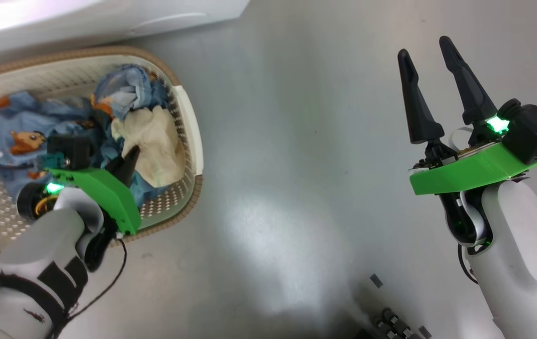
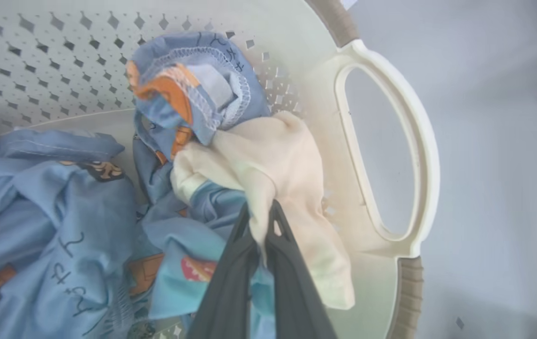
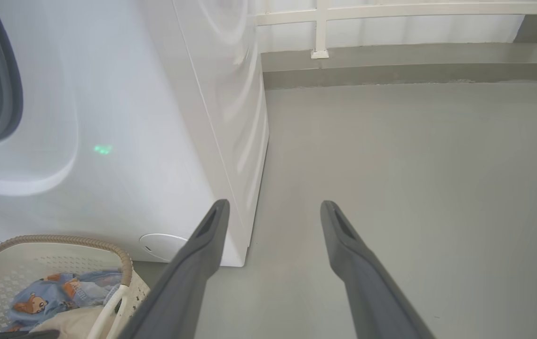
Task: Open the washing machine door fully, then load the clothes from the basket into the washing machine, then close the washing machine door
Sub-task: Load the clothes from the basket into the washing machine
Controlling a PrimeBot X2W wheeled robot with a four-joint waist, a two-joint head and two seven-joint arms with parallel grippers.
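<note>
Left tool (image 2: 261,213) down inside the basket (image 2: 393,84), at its right end near the oval side handle (image 2: 426,155), fingers drawn together and clamped on a fold of the cream-white piece (image 2: 277,155). Fingertips half buried in that cloth; in the head view, just one dark finger seen past the green wrist bracket (image 1: 103,193).

Cream-white piece heaped against the basket's right wall, lying over the blue bear-print garments (image 2: 56,212). Garments crumpled across the basket's bottom toward its left end, cut off by the left edge of the wrist view, so no telling how many.

Basket on the grey floor (image 1: 296,141), just beside the front of the washing machine (image 3: 122,117), left end out of frame in the head view.

Right tool (image 1: 424,46) well apart from the basket, above the floor, fingers spread wide apart.

Of the washing machine, white front and side panels plus a sliver of grey gasket (image 3: 2,84) at the left edge of the right wrist view; drum beyond it too dark and cropped to make out.
</note>
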